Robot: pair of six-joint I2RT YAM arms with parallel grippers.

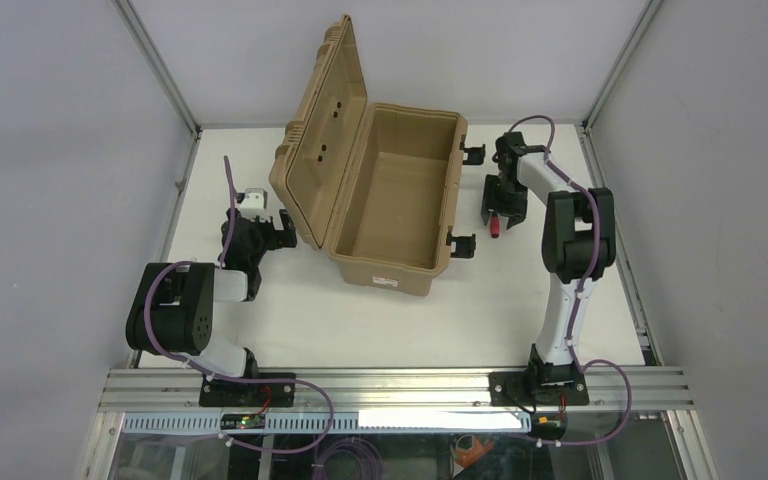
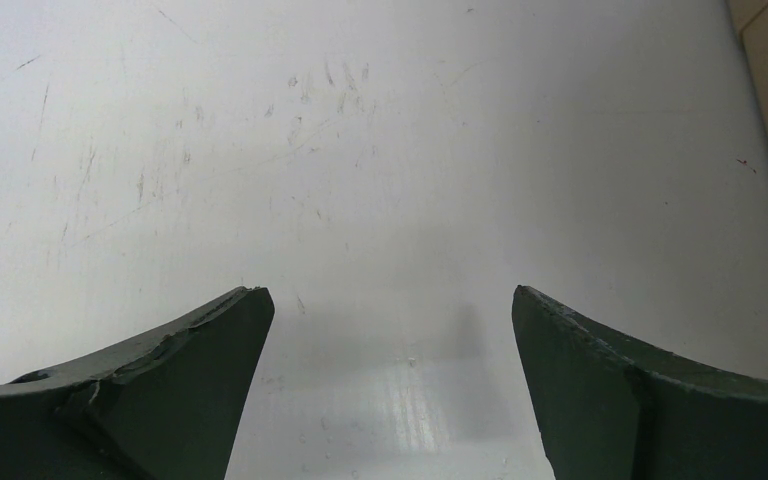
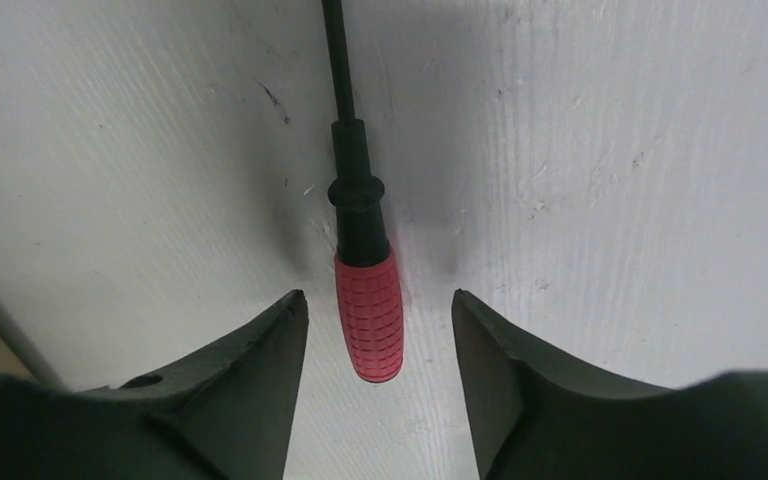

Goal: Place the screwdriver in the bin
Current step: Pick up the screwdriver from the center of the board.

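1. Right gripper point(image 3: 376, 300) hangs low over the white table point(image 3: 610, 150), its two dark fingers point(image 3: 250, 380) spread to either side of the screwdriver's red handle point(image 3: 370, 320). A sliver of table shows on both sides, so nothing is pinched yet.
2. The screwdriver point(image 3: 360, 230) lies flat on the table, just right of the bin point(image 1: 405, 275) and near its black latches point(image 1: 463, 243). Its thin black shaft points away from the wrist camera.
3. The tan bin stands open with its ribbed lid point(image 1: 325, 130) thrown back to the left, and its floor shows bare.
4. Left gripper point(image 2: 390, 300) is on the far side of the bin, fingers spread over scuffed table and holding nothing.
5. The step in hand looks like the grasp. The handle sits a little off-centre between the fingers, so one pad would likely meet it first and nudge or roll it; a slow squeeze should let it settle.
6. The ribbed red grip is the place to pinch, not the slim shaft, which could pivot or slip.
7. Once the tool is held, the lift would need to clear the bin's right wall and latches, with a low release inside.
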